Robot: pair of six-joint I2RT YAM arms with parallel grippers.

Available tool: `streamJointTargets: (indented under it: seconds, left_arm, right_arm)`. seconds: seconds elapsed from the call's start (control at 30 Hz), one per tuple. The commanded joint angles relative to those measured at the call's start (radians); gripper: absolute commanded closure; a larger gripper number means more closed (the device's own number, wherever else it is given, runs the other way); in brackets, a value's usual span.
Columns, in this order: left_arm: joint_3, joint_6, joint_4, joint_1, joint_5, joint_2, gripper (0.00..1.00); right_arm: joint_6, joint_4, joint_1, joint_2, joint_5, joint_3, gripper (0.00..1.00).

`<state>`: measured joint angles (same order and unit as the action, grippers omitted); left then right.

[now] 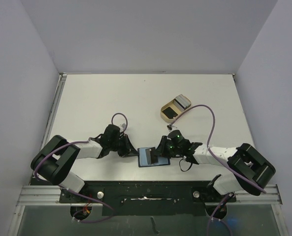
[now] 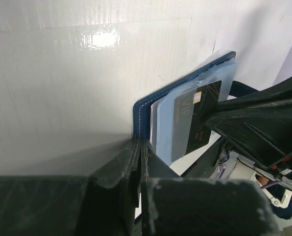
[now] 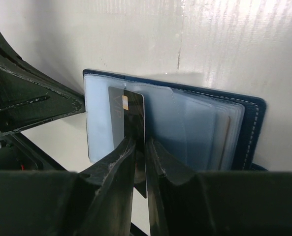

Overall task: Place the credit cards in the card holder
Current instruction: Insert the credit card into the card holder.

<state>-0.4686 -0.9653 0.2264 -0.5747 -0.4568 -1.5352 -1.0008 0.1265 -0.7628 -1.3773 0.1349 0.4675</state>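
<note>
The card holder (image 1: 146, 158) lies open on the table between both arms, dark navy outside (image 3: 254, 128) with pale blue pocket sleeves inside. My left gripper (image 1: 132, 151) is shut on its left cover edge (image 2: 142, 113), jaws pressed together (image 2: 140, 147). A black credit card (image 3: 128, 115) stands partly pushed into a sleeve and also shows in the left wrist view (image 2: 202, 118). My right gripper (image 1: 159, 153) straddles the card's near edge (image 3: 145, 147). Its jaws are slightly apart, with a thin gap on the left side of the card.
A tan oval dish (image 1: 164, 106) sits at the back right, holding a pale card (image 1: 183, 102) and a black card (image 1: 170, 112). A purple cable (image 1: 210, 123) loops from the right arm past the dish. Grey walls enclose the white table.
</note>
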Motion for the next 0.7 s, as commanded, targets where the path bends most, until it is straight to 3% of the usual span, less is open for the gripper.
streamJointTargets:
  seconds: [0.0,0.33,0.4,0.53,0.67]
  left_arm:
    - [0.005,-0.007,0.023,-0.026,0.023,0.008,1.0]
    - [0.03,-0.062,0.052,-0.047,0.041,0.035,1.0]
    - [0.032,-0.064,0.045,-0.046,0.057,0.042,1.0]
    - [0.033,-0.066,0.038,-0.041,0.067,0.046,1.0]
    - [0.038,-0.068,0.031,-0.04,0.076,0.06,1.0]
  right_arm:
    - [0.005,0.014,-0.031,-0.035,0.011,0.038,0.82]
    - [0.019,-0.02,-0.069,-0.092,-0.011,0.119,0.79]
    - [0.034,-0.058,-0.075,-0.092,-0.024,0.142,0.73]
    - [0.084,-0.186,-0.076,-0.029,-0.065,0.197,0.48]
    - [0.109,-0.344,-0.079,0.054,-0.135,0.228,0.39]
